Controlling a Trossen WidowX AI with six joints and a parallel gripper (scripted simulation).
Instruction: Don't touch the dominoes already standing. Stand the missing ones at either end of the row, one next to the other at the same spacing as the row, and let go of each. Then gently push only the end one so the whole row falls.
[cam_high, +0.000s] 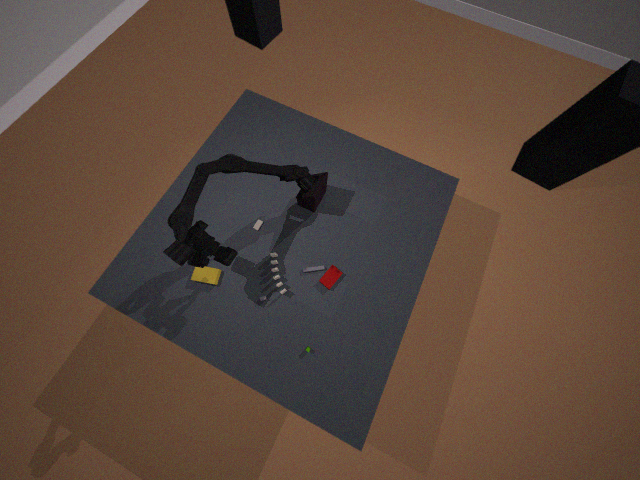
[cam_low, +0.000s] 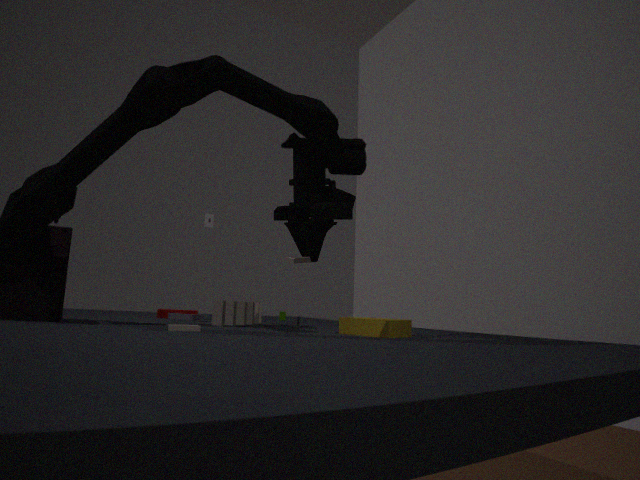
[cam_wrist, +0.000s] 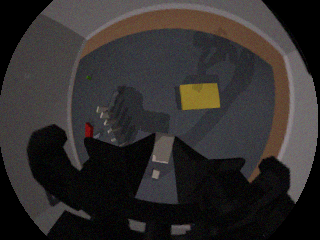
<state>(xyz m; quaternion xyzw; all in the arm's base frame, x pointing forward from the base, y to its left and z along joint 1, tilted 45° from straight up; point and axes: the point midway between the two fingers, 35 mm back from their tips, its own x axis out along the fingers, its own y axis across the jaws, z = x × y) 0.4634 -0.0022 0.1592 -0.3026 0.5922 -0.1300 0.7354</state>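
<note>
My gripper (cam_low: 311, 257) (cam_wrist: 164, 137) is shut on a pale domino (cam_low: 301, 260) (cam_wrist: 163, 149), held roughly level high above the table, on the yellow block's side of the row. In the top view the fingertips are hidden under the arm. Several pale dominoes (cam_high: 275, 269) (cam_low: 228, 313) (cam_wrist: 102, 109) stand upright in a slightly curved row, apart from the gripper. Another pale domino (cam_high: 257, 224) (cam_low: 184, 328) lies flat on the table, off the row's end nearer the arm's base; it also shows between the fingers in the wrist view (cam_wrist: 156, 174).
A yellow block (cam_high: 206, 275) (cam_low: 361, 327) (cam_wrist: 200, 96) lies near the gripper's side of the table (cam_high: 356, 392). A red block (cam_high: 331, 277) (cam_wrist: 89, 130) and a grey bar (cam_high: 313, 269) lie across the row. A small grey piece (cam_high: 263, 298) is near its far end; a green piece (cam_high: 308, 349) (cam_low: 282, 315) is farther off.
</note>
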